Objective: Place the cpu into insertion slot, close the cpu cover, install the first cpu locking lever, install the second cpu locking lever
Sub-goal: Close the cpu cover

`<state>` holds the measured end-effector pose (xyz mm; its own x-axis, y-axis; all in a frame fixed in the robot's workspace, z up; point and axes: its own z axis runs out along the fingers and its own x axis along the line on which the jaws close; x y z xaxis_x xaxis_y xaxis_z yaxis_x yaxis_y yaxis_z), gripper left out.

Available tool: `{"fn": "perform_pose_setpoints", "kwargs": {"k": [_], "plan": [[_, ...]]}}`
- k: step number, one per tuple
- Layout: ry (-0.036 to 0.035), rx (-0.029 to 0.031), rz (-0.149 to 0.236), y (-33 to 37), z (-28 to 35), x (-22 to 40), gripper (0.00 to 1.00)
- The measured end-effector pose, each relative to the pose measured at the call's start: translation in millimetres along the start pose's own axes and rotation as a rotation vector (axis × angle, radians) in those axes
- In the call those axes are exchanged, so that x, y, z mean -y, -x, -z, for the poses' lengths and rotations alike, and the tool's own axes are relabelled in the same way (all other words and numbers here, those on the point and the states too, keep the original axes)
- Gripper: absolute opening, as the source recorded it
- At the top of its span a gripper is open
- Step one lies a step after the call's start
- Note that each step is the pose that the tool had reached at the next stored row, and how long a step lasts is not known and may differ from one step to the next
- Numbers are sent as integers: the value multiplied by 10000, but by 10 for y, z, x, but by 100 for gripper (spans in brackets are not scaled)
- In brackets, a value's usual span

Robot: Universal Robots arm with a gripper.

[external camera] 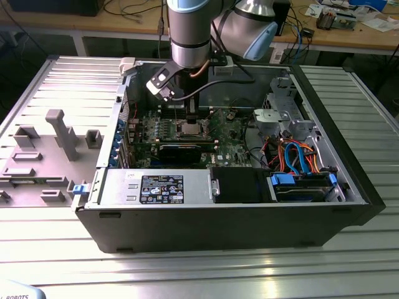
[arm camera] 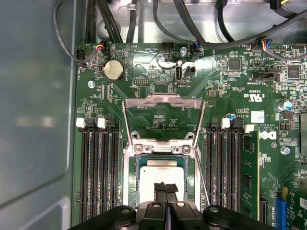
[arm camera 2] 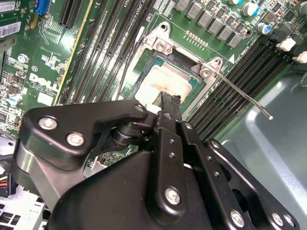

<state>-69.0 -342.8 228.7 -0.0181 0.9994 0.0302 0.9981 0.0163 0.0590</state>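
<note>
small square silver-topped cpu seated inside silver-rimmed insertion slot, thin silver hinged cpu cover lying open, black fingers closed on nothing, tips seemingly touching the cpu's edge, memory slots close either side

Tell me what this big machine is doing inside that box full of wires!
It is a robot arm reaching into an open computer case on a metal table. One picture comes from a camera off the arm; the other two come from cameras riding near its wrist, looking at the green motherboard. The black gripper at the arm's end has its fingers shut, tips right over the cpu, a little silver square lying in the insertion slot. The cpu cover, a thin metal frame, is flipped open beside it.
</note>
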Motion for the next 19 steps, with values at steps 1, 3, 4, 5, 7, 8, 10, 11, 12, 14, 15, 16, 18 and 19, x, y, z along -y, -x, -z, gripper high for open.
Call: {"fn": "perform_pose_setpoints", "kwargs": {"k": [1,3,4,5,7,8,10,11,12,14,15,16,18,19], "plan": [[0,0,0,0,5,0,11],[0,1,0,-1,17,-1,11],[0,1,0,-1,24,-2,11],[0,2,0,-1,30,-2,11],[0,3,0,-1,41,-3,11],[0,3,0,-2,44,-3,11],[0,13,1,-2,66,-4,11],[0,15,1,-2,74,-5,11],[0,17,2,-3,80,-5,11],[1,18,1,-3,85,-6,11],[2,17,1,-3,86,-5,11],[1,19,1,-3,87,-5,11],[-1,23,12,-3,91,-5,11],[0,22,15,-3,90,-6,11]]}}
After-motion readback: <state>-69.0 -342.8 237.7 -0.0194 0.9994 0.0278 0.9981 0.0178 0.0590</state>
